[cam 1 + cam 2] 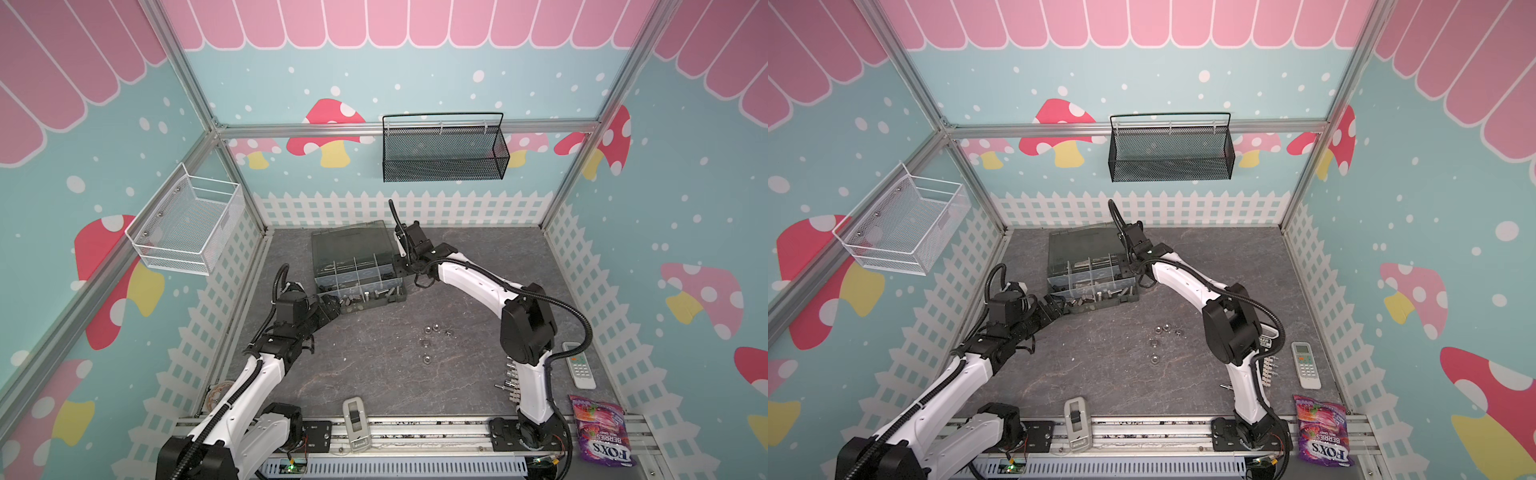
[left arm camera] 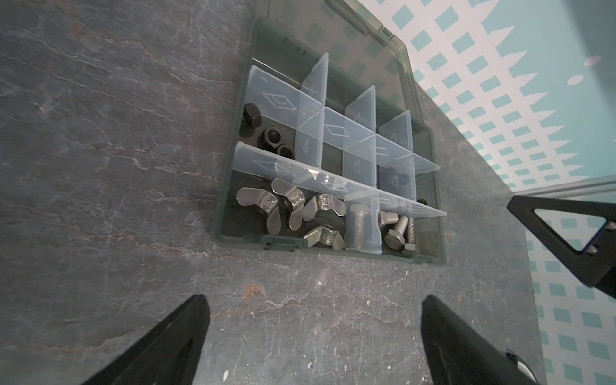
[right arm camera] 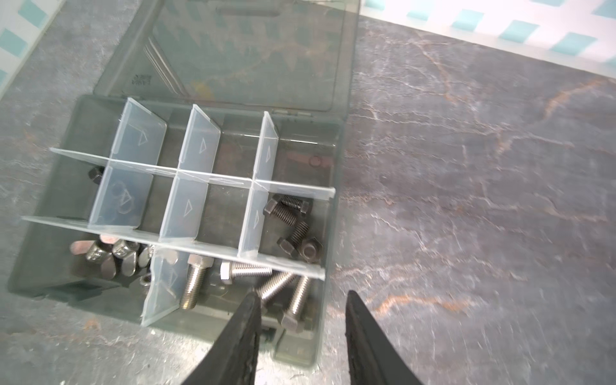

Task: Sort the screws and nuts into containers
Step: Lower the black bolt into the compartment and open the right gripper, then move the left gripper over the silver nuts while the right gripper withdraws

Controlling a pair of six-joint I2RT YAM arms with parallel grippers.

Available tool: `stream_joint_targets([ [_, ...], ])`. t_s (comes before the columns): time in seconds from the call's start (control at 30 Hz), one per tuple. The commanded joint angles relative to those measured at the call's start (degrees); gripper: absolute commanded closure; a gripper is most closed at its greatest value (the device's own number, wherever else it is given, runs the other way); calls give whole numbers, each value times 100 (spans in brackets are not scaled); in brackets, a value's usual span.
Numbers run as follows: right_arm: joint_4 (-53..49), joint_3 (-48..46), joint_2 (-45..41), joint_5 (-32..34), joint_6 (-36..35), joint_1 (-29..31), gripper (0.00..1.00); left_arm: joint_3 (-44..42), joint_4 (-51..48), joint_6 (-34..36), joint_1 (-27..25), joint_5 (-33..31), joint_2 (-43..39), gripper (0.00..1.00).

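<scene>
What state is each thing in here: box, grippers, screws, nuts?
organizer box, lid open, folded back.
left gripper, open, empty.
right gripper, open, empty, over the box.
silver screws, in a front compartment.
wing nuts, in the neighbouring compartment.
black screws, in their own compartment.
black nuts, in their own compartment.
loose nuts, unsorted on the table.

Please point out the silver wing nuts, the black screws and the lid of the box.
silver wing nuts [image 2: 295, 201]: left wrist view, middle of one nut.
black screws [image 3: 285, 215]: right wrist view, threaded shaft of one.
lid [image 3: 233, 50]: right wrist view, its smoky flat panel.
</scene>
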Motion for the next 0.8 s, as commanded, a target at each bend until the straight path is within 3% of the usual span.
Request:
stream_joint_targets([
  [0.0,300,-611,-471,306,328,-117,54,289,-61,174,-232,-110,53,0],
  [0.37,848,-2649,-2131,1050,930,-372,34,957,-87,812,-1727,-504,806,2],
  [0.67,867,-3801,-3358,1823,1696,-751,0,1703,-136,1359,-2912,-510,1931,4],
  [0.77,864,-4129,-3755,1934,1958,-958,3,1928,-131,1477,-3285,-520,2323,6],
])
